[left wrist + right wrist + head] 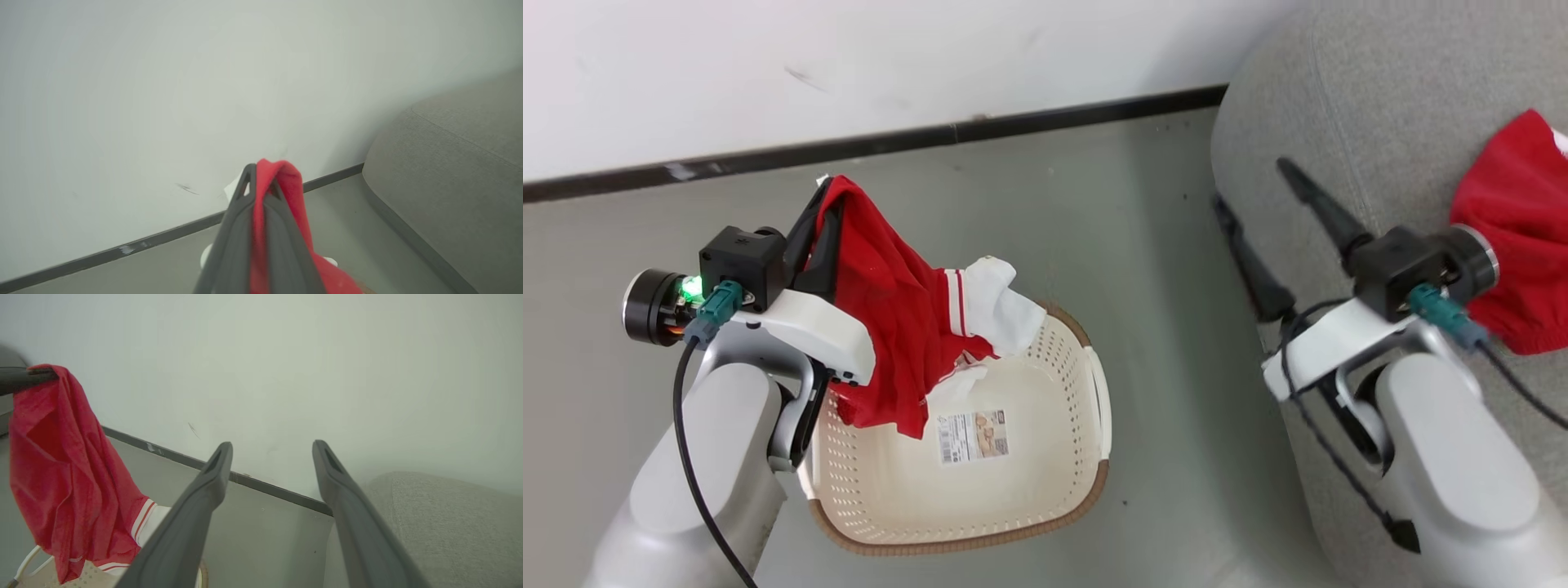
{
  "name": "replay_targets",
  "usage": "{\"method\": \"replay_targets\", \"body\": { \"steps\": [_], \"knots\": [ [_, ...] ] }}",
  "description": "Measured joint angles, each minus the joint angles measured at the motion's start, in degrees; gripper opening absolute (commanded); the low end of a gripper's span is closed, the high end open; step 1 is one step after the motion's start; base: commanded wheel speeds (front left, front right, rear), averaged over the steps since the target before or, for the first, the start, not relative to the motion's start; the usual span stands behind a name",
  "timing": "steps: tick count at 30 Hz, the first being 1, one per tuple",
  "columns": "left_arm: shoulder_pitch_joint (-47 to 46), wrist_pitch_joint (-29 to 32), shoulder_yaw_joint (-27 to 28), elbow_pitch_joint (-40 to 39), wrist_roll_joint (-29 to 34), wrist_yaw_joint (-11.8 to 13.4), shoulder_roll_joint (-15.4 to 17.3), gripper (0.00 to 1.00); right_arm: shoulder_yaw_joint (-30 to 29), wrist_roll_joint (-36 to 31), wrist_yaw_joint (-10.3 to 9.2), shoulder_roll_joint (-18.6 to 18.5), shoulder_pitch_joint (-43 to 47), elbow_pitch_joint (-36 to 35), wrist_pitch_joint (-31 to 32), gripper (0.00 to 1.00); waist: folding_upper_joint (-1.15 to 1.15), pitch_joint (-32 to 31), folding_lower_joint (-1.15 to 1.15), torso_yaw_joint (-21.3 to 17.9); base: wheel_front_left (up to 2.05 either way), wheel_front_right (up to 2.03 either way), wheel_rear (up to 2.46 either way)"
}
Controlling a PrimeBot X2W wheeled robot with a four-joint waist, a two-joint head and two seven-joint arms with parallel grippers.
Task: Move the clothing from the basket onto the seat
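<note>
Red fabric garment [882, 327] is hanging from my clenched left claw [821, 192], its hem risking snagging on the cream oval plastic basket [1013, 506]; my right claw [1250, 184] gaping empty.

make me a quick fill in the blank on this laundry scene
The left hand is shut on a ____ garment hanging over the basket.
The right hand is ____ and holds nothing.
A second garment lies on the ____ seat.
Missing words: red, open, grey.
</note>
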Motion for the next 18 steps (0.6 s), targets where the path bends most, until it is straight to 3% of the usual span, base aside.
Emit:
{"method": "replay_targets", "body": {
  "steps": [9,18],
  "knots": [
    [0.67,0.41,-1.74,-1.99,-0.41,-0.77,-0.93,0.00,5.41,2.41,0.00,-1.03,0.74,2.50,0.00,1.00,0.00,-5.56,0.00,2.19,0.00,0.00,0.00],
    [0.67,3.75,-5.27,-2.74,-0.54,-2.54,-3.02,0.00,19.61,6.11,0.01,-4.50,1.58,6.95,0.00,1.00,0.00,-11.14,0.00,4.34,0.00,0.00,0.00]
  ]
}}
